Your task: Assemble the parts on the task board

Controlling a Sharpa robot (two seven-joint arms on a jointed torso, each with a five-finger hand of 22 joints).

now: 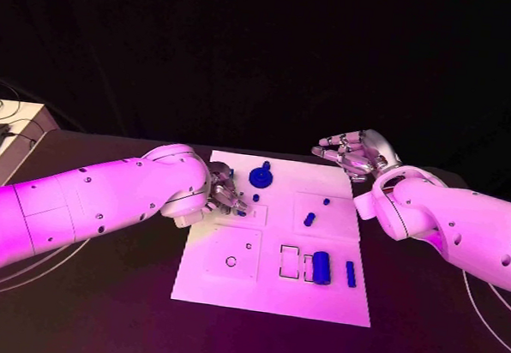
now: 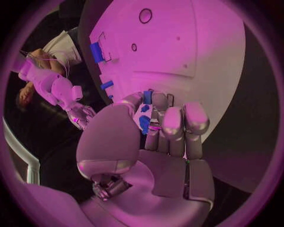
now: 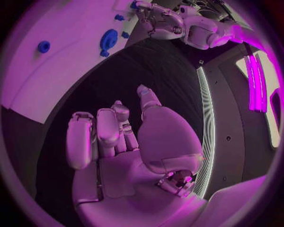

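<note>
Lay flat in the middle of the matte black table [image 1: 91,313]: a white, smooth rectangular task board [image 1: 273,295], marked with shallow outlined recesses and a small round hole [image 1: 231,261]. Carried small blue parts of hard, plastic look: a round gear-like disc with a stub [image 1: 261,176] near the far edge, a short peg [image 1: 309,219] in the right middle panel, a thick cylinder laid flat and a slim bar [image 1: 350,274] side by side near the front right.

Rested over the board's left edge: the left hand [image 1: 219,196], silver and glossy, on a smooth white arm. Seen from the left wrist: fingers curled in together, thumb pressed toward them, a small blue piece [image 2: 145,123] pinched between thumb and fingers, partly hidden by them; shape not clear beyond a short blocky form. Lay just beyond the fingertips, on the board: another small blue part [image 2: 107,85] and a blue block at a recess [image 2: 96,52].

Hung off the board past its far right corner, well apart from every part: the right hand [image 1: 351,153], fingers slanting down. From the right wrist: fingers [image 3: 109,130] loosely bent and spread, thumb apart, nothing in the palm. Nearest part to it: a small blue one in the right middle panel, on the board beside it but not touching
</note>
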